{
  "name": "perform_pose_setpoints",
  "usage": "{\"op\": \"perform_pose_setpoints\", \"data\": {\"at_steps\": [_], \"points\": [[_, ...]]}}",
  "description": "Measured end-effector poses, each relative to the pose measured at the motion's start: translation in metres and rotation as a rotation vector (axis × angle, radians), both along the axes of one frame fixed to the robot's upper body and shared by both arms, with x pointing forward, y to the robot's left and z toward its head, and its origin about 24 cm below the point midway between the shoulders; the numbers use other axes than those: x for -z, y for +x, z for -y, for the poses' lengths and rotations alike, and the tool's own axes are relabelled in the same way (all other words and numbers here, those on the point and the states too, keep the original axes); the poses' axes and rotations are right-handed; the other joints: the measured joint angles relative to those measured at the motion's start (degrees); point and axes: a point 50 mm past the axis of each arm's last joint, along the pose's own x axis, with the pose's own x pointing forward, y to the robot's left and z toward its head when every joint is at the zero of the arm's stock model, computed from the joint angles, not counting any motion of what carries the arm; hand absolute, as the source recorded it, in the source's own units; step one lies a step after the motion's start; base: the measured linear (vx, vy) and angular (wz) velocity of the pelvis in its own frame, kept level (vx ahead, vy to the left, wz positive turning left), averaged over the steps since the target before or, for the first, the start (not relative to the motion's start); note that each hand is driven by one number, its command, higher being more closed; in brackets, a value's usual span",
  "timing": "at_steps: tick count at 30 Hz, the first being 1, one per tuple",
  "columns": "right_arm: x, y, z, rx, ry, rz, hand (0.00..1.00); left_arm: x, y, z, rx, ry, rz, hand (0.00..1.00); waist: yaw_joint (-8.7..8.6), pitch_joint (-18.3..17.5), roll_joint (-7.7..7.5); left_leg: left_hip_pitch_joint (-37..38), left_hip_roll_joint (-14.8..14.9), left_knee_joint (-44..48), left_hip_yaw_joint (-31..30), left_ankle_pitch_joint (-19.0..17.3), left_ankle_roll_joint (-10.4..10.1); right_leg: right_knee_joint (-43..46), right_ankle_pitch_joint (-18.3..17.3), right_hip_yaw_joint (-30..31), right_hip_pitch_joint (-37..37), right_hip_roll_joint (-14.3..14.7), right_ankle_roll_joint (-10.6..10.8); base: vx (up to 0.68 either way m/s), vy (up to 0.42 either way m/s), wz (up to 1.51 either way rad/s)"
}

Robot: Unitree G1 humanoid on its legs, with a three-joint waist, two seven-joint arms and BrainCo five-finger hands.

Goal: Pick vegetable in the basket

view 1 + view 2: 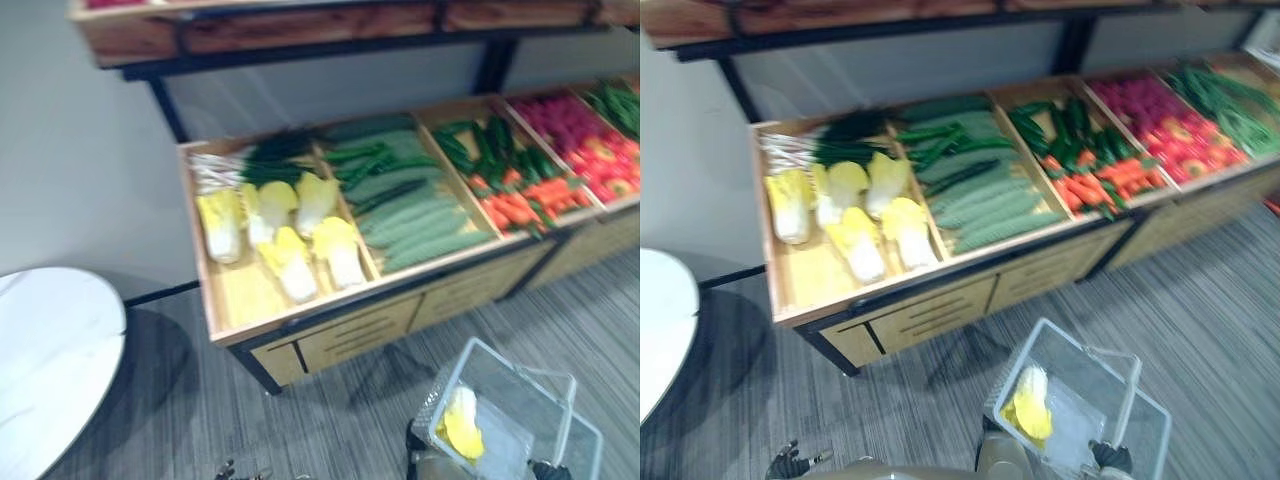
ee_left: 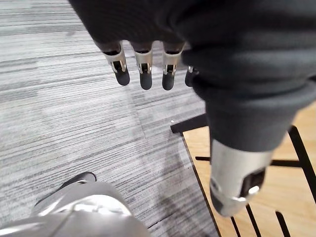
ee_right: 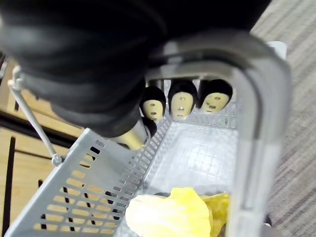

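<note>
The right hand's fingers [image 3: 180, 101] are curled round the grey handle [image 3: 256, 123] of a grey plastic basket [image 3: 89, 163], with the thumb tucked under the bar, so the right hand [image 1: 1110, 457] carries the basket by it. One yellow-white cabbage [image 3: 170, 215] lies on the basket's floor, at its left end in the eye views. The left hand [image 2: 143, 29] holds nothing: its fingers [image 2: 143, 69] hang straight and slightly apart over the grey striped floor [image 2: 64, 108], just beside the base of the wooden produce stand [image 1: 330, 335]. In the stand's left-end compartment lie more cabbages [image 1: 290, 250] with dark greens at its back edge; next come cucumbers [image 1: 420, 215], then carrots [image 1: 520, 200]. A white round tabletop [image 1: 50, 350] stands well apart from the stand's left corner.
</note>
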Motion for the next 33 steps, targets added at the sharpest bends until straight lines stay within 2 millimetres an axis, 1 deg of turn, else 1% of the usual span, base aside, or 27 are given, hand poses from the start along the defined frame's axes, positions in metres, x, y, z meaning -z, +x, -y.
{"op": "perform_pose_setpoints", "data": {"at_steps": [1, 2, 4, 5, 6, 7, 8, 9, 11, 12, 13, 14, 15, 17, 18, 19, 21, 22, 23, 25, 26, 28, 29, 30, 31, 32, 33], "points": [[0.001, 0.0, 0.0, 0.003, 0.001, -0.003, 1.0, 0.0, 0.001, 0.001, 0.004, -0.002, 0.006, 0.0, 0.15, 0.7, -0.17, 1.04, -0.07, -1.37, 2.19, 0.72, 0.39, 7.62, -3.45, -4.33, 0.46, -1.81, -1.08, -0.15, 0.111, -1.11], [0.002, 0.001, -0.003, -0.007, 0.008, -0.013, 1.0, 0.001, -0.006, 0.002, 0.005, -0.003, -0.013, 0.0, 0.32, 0.6, -0.38, 2.24, -0.5, -3.3, 5.09, 1.78, 0.58, 13.8, -6.46, -8.25, 2.03, -3.63, -0.77, -0.07, 0.095, -1.07], [0.003, 0.008, -0.007, -0.037, 0.017, -0.012, 1.0, 0.003, -0.015, 0.001, -0.003, -0.004, -0.035, 0.0, 0.28, 0.72, -1.51, 3.5, -0.89, -4.57, 9.11, 2.78, 0.8, 16.07, -8.94, -11.05, 6.39, -5.18, -1.06, -0.04, 0.042, -1.22], [0.003, 0.011, -0.008, -0.057, 0.015, -0.016, 1.0, 0.003, -0.016, 0.001, -0.01, -0.006, -0.037, 0.0, 0.39, 0.72, -2.05, 3.58, -0.77, -4.18, 11.57, 2.82, 0.75, 14.02, -10.31, -12.62, 8.44, -5.96, -0.74, -0.04, -0.039, -1.28], [0.002, 0.015, -0.009, -0.068, 0.011, -0.011, 1.0, 0.003, -0.016, 0.002, -0.016, -0.008, -0.035, 0.0, 0.36, 0.66, -2.55, 3.65, -0.73, -3.54, 13.33, 2.94, 0.62, 11.68, -10.96, -14.51, 8.56, -5.7, -1.43, -0.03, -0.055, -1.07], [0.001, 0.017, -0.008, -0.073, 0.006, -0.009, 1.0, 0.003, -0.016, 0.003, -0.021, -0.014, -0.033, 0.0, 0.39, 0.68, -2.36, 3.68, -0.67, -3.59, 14.41, 3.3, 0.6, 9.56, -11.03, -15.77, 8.81, -5.1, -1.75, -0.05, -0.091, -1.17], [0.001, 0.02, -0.009, -0.08, 0.008, -0.007, 1.0, 0.004, -0.017, 0.004, -0.032, -0.02, -0.032, 0.0, 0.56, 0.52, -1.54, 3.57, -0.05, -4.69, 15.29, 4.85, 0.85, 2.98, -10.94, -15.9, 10.09, -2.48, -2.15, -0.1, -0.171, -1.31], [0.001, 0.026, -0.011, -0.11, 0.007, -0.011, 1.0, 0.005, -0.021, 0.007, -0.036, -0.026, -0.038, 0.0, 0.86, -0.24, -0.48, 2.78, 0.92, -5.62, 17.56, 5.25, 0.43, 0.87, -12.96, -17.16, 10.95, -1.65, -2.18, -0.1, -0.168, -1.28], [0.002, 0.028, -0.014, -0.135, 0.008, -0.019, 1.0, 0.003, -0.015, 0.003, -0.014, -0.014, -0.033, 0.0, 0.52, -0.15, -1.56, 2.93, 0.53, -5.4, 21.75, 5.26, 0.33, 0.61, -14.7, -17.59, 11.63, -4.32, 0.34, -0.04, -0.158, -1.16], [0.002, 0.033, -0.018, -0.156, 0.014, -0.019, 1.0, 0.002, -0.011, 0.0, -0.003, -0.005, -0.028, 0.0, 1.11, 0.41, -2.31, 3.17, 1.47, -3.1, 24.69, 5.41, 0.13, -5.68, -14.92, -16.64, 12.97, -3.19, 0.82, 0.0, -0.241, -1.23], [0.002, 0.033, -0.018, -0.164, 0.012, -0.02, 1.0, 0.002, -0.011, 0.0, -0.002, -0.005, -0.03, 0.0, 1.12, 0.44, -2.15, 3.38, 2.18, -2.04, 25.62, 5.62, -0.17, -8.16, -14.91, -16.67, 13.78, -2.23, 0.8, 0.02, -0.336, -1.27], [0.002, 0.032, -0.018, -0.189, 0.002, -0.032, 1.0, 0.004, -0.011, 0.008, 0.008, -0.021, -0.036, 0.0, 0.91, 0.44, -1.0, 4.11, 4.43, 0.41, 26.58, 5.71, -0.28, -12.2, -13.63, -15.43, 15.89, 0.2, -0.3, 0.02, -0.267, -0.95], [0.003, 0.027, -0.019, -0.202, 0.003, -0.048, 1.0, 0.006, -0.009, 0.015, 0.029, -0.038, -0.037, 0.0, 0.32, 0.27, -0.57, 4.76, 6.94, 3.4, 27.42, 6.15, -0.74, -15.57, -12.06, -13.98, 17.65, 2.47, -0.93, 0.0, -0.232, -0.86], [0.007, 0.014, -0.02, -0.221, -0.002, -0.083, 1.0, 0.007, -0.004, 0.023, 0.06, -0.049, -0.035, 0.0, 0.16, -0.91, 0.77, 5.13, 9.9, 7.12, 27.35, 6.9, -1.47, -19.31, -10.73, -11.88, 19.18, 4.97, -1.96, -0.05, -0.169, -0.75], [0.008, 0.01, -0.02, -0.231, -0.004, -0.092, 1.0, 0.007, -0.002, 0.025, 0.08, -0.047, -0.033, 0.0, -0.08, -1.08, 1.06, 5.74, 11.19, 8.91, 27.24, 7.72, -2.43, -20.32, -10.36, -10.12, 19.52, 6.0, -2.32, -0.06, -0.145, -0.79], [0.008, 0.009, -0.021, -0.238, -0.004, -0.097, 1.0, 0.007, -0.001, 0.025, 0.083, -0.045, -0.033, 0.0, -0.12, -1.08, 1.03, 5.89, 11.7, 10.07, 26.75, 8.45, -2.45, -20.54, -10.25, -9.05, 19.59, 6.28, -2.5, -0.06, -0.135, -0.88], [0.008, 0.008, -0.022, -0.25, -0.005, -0.093, 1.0, 0.008, -0.003, 0.028, 0.092, -0.048, -0.037, 0.0, 0.32, -0.53, 0.46, 3.49, 12.71, 15.91, 17.42, 11.11, -2.69, -20.99, -9.91, -3.63, 20.25, 6.66, -3.05, -0.03, -0.116, -1.09], [0.006, 0.01, -0.019, -0.26, -0.016, -0.088, 1.0, 0.007, -0.006, 0.028, 0.094, -0.045, -0.036, 0.0, 0.66, -0.4, 0.23, 1.44, 8.94, 13.99, 5.45, 9.14, -4.18, -20.56, -9.91, -0.45, 20.26, 6.3, -3.05, -0.01, -0.048, -1.18], [0.005, 0.011, -0.017, -0.264, -0.022, -0.087, 1.0, 0.008, -0.009, 0.028, 0.092, -0.044, -0.042, 0.0, 0.75, -0.39, 0.2, 0.65, 6.6, 12.36, -1.22, 8.17, -4.67, -20.51, -9.9, 1.47, 20.26, 6.19, -3.07, 0.0, 0.003, -1.28], [0.004, 0.016, -0.015, -0.288, -0.033, -0.082, 1.0, 0.009, -0.017, 0.033, 0.087, -0.052, -0.054, 0.0, 1.76, -0.39, 0.15, -0.33, -0.13, 6.68, -19.12, 5.84, -5.99, -20.49, -9.18, 7.71, 19.78, 6.27, -2.53, 0.0, 0.075, -1.6], [0.004, 0.018, -0.016, -0.296, -0.031, -0.086, 1.0, 0.008, -0.015, 0.033, 0.089, -0.045, -0.042, 0.0, 2.26, -0.39, 0.17, -0.92, -1.82, 3.78, -25.16, 5.5, -6.26, -20.55, -9.01, 10.72, 19.01, 6.63, -2.28, -0.01, 0.145, -1.53], [0.004, 0.017, -0.015, -0.291, -0.03, -0.087, 1.0, 0.008, -0.015, 0.033, 0.084, -0.041, -0.043, 0.0, 2.16, -0.44, 0.28, -2.52, -2.16, -1.18, -32.25, 5.52, -6.37, -20.96, -8.8, 15.25, 17.44, 7.64, -1.09, -0.02, 0.181, -1.21], [0.004, 0.017, -0.014, -0.287, -0.032, -0.085, 1.0, 0.008, -0.015, 0.032, 0.082, -0.04, -0.042, 0.0, 2.12, -0.45, 0.29, -2.78, -2.14, -2.77, -33.73, 5.73, -6.4, -20.95, -8.64, 16.43, 17.12, 7.79, -0.82, 0.01, 0.29, -1.15], [0.003, 0.015, -0.01, -0.28, -0.041, -0.089, 1.0, 0.008, -0.015, 0.033, 0.082, -0.04, -0.041, 0.0, 2.07, -0.6, 0.72, -2.82, -2.02, -6.61, -35.82, 7.28, -6.7, -21.0, -8.14, 18.42, 15.99, 8.15, 0.22, 0.02, 0.215, -0.78], [0.002, 0.013, -0.006, -0.268, -0.049, -0.092, 1.0, 0.009, -0.015, 0.034, 0.082, -0.042, -0.042, 0.0, 2.11, -0.76, 1.45, -2.8, -1.49, -8.46, -35.99, 8.79, -6.91, -21.03, -7.95, 19.46, 15.5, 8.72, 0.76, 0.04, 0.35, -1.01], [0.002, 0.012, -0.004, -0.244, -0.046, -0.094, 1.0, 0.009, -0.015, 0.031, 0.08, -0.037, -0.046, 0.0, 2.48, -0.71, 1.93, -2.43, -1.34, -9.1, -34.3, 9.14, -8.66, -21.08, -7.51, 21.65, 15.35, 8.7, 1.54, 0.03, 0.23, -0.82], [0.002, 0.011, -0.006, -0.247, -0.042, -0.086, 1.0, 0.008, -0.016, 0.027, 0.079, -0.021, -0.046, 0.0, 2.52, -1.17, 0.84, -2.43, -2.54, -9.99, -32.76, 9.19, -7.88, -21.93, -6.54, 22.44, 15.17, 7.16, 2.93, 0.05, 0.347, -0.73]]}}
